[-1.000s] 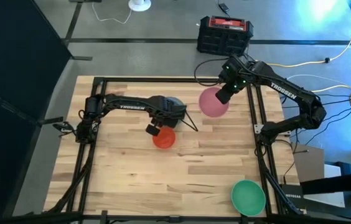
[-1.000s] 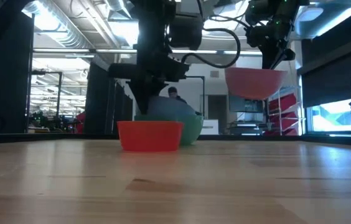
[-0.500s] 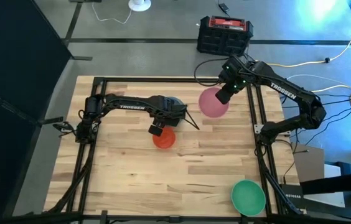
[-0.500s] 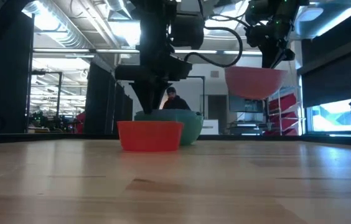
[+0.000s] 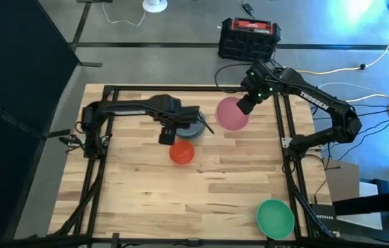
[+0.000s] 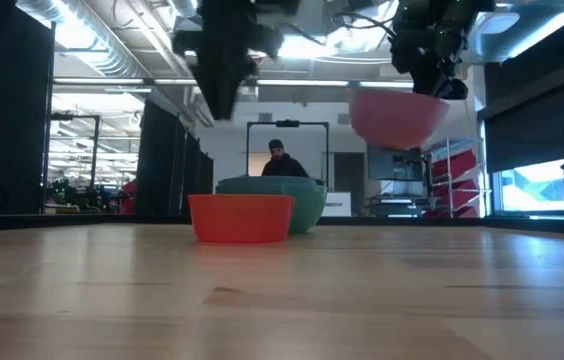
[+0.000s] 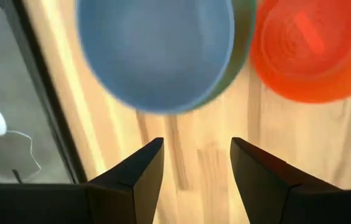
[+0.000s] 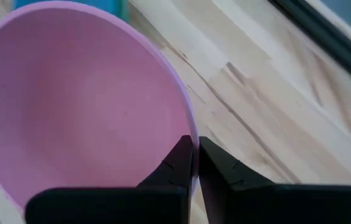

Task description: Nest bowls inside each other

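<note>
The blue-grey bowl [image 5: 192, 127] sits inside a green bowl [image 6: 307, 205] at the table's middle. In the left wrist view the blue-grey bowl [image 7: 154, 53] shows only a strip of the green bowl's rim [image 7: 243, 37]. The orange-red bowl [image 5: 181, 153] stands on the table next to them, nearer the front. My left gripper [image 7: 194, 158] hovers open above these bowls, touching nothing. My right gripper [image 8: 195, 163] is shut on the pink bowl [image 5: 232, 114], held in the air at the far right. A second green bowl [image 5: 275, 218] stands at the near right corner. My right gripper pinches the pink bowl's rim [image 8: 188, 134], one finger inside the bowl and one outside. The fingers come slanting down from the far right. The bowl [image 6: 397, 115] hangs clear of the table, opening up and slightly tilted.
A black frame [image 5: 282, 124] runs round the table's edges. Bare wood lies across the near half of the table [image 5: 181, 200]. Off the table, a black and red case [image 5: 249, 38] lies on the floor. A person [image 6: 278, 160] stands in the room behind.
My left gripper has let go of the blue-grey bowl and risen well above it, rolling as it went. The blue-grey bowl, tilted over the green bowl before, now lies level inside it. The pink bowl has tipped a little toward the table's right.
</note>
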{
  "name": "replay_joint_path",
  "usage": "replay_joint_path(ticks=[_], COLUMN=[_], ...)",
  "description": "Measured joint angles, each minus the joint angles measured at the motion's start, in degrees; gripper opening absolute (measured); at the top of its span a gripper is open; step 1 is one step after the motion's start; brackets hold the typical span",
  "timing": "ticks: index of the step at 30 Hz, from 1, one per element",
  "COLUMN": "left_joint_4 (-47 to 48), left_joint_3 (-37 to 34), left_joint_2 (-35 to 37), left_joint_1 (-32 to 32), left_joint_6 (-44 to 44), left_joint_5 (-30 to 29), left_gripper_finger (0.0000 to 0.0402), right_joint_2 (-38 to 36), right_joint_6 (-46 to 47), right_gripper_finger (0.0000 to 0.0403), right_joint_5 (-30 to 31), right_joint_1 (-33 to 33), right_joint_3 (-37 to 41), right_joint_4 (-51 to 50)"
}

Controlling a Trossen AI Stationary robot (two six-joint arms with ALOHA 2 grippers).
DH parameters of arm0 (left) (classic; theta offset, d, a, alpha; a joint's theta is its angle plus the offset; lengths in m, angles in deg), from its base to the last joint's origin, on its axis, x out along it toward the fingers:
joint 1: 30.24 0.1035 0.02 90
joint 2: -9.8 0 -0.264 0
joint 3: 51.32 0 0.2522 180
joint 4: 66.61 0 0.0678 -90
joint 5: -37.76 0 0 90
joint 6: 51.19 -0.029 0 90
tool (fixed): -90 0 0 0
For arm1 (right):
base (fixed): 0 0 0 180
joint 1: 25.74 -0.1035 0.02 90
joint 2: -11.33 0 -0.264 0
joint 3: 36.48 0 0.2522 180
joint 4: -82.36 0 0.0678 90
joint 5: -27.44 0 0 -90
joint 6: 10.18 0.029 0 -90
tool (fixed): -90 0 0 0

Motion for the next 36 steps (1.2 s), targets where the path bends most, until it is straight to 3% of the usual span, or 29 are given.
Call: replay_joint_path(ticks=[19, 28, 36], left_joint_4=[-7.0, -15.1, -18.4], left_joint_3=[-24.1, -36.6, -41.6], left_joint_2=[38.7, 48.5, 52.4], left_joint_1=[-6.6, -14.3, -17.7], left_joint_6=[35.9, 43.8, 45.9], left_joint_5=[-1.1, -1.3, -1.5], left_gripper_finger=[0.0169, 0.0169, 0.0169], right_joint_2=[2.6, 9.2, 14.6], right_joint_6=[16.0, 22.6, 24.6], right_gripper_finger=[0.0000, 0.0000, 0.0000], right_joint_5=[-2.0, -6.8, -3.4], right_joint_1=[-13.9, -14.0, -14.0], right_joint_3=[-0.1, -0.1, -0.1], right_joint_4=[18.3, 33.5, 37.2])
